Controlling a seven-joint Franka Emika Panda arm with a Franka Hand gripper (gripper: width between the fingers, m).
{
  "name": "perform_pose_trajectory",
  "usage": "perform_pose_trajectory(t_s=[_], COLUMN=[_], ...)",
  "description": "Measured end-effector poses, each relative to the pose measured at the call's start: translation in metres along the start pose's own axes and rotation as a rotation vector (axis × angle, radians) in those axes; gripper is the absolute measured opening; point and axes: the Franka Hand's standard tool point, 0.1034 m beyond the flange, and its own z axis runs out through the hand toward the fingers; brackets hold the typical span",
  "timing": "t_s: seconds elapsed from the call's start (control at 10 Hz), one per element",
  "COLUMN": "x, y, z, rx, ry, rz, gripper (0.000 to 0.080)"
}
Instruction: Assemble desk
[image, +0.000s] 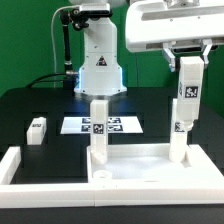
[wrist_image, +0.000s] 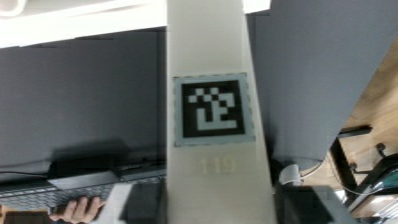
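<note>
White rimmed plastic tabletop panel (image: 55, 172) lies nearest, two white rectangular leg blocks (image: 99, 135) standing on it. At the exterior view's right, the downward-pointing gripper (image: 188, 62) clamps a third upright leg (image: 182, 125) carrying black-and-white square tags (wrist_image: 214, 108). Behind, a fourth leg (image: 37, 130) lies on the black table (image: 30, 100).

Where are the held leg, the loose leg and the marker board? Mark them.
held leg (image: 187, 90): exterior view, on its tagged face.
loose leg (image: 37, 131): exterior view, on its middle.
marker board (image: 124, 125): exterior view, on a printed square.
</note>
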Motion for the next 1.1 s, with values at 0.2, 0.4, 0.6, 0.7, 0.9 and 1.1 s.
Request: perform_pose_trajectory(t_s=[0.2, 0.4, 0.6, 0.7, 0.9, 1.1], x=[0.009, 0.001, 0.002, 0.001, 0.006, 0.016], y=[0.008, 0.036, 0.033, 0.034, 0.051, 0.086], z=[-0.004, 0.003, 0.002, 0.004, 0.001, -0.01], rx=[0.0, -0.016, -0.016, -0.017, -0.029, -0.034], ry=[0.036, 0.098, 0.082, 0.078, 0.05, -0.001], rz=[-0.224, -0.397, -0.397, -0.401, -0.435, -0.444], gripper=[0.0287, 0.0287, 0.0287, 0.0287, 0.0287, 0.0287])
